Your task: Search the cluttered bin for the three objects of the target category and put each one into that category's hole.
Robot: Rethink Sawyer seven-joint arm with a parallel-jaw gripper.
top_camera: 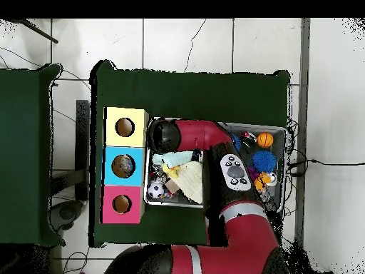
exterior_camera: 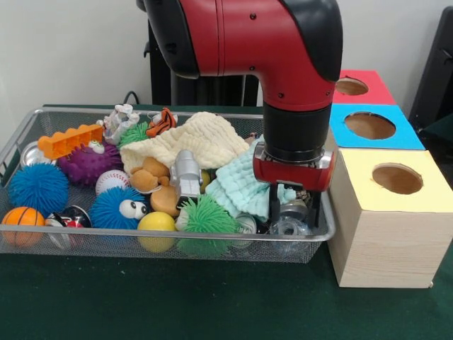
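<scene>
Currently the black end effector (exterior_camera: pixel 294 205) reaches into the silver wire-mesh bin (exterior_camera: pixel 42 244) at its box-side corner over a clear crinkled plastic bottle (exterior_camera: pixel 287 228), finger state indeterminable; next: lower further and close on the bottle.

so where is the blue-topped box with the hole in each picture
Front view: blue-topped box at the right, the middle of three, behind the yellow one.
Overhead view: blue-topped box at the left, again the middle one, beside the basket.
Shared landmark: the yellow-topped box next to it.
</scene>
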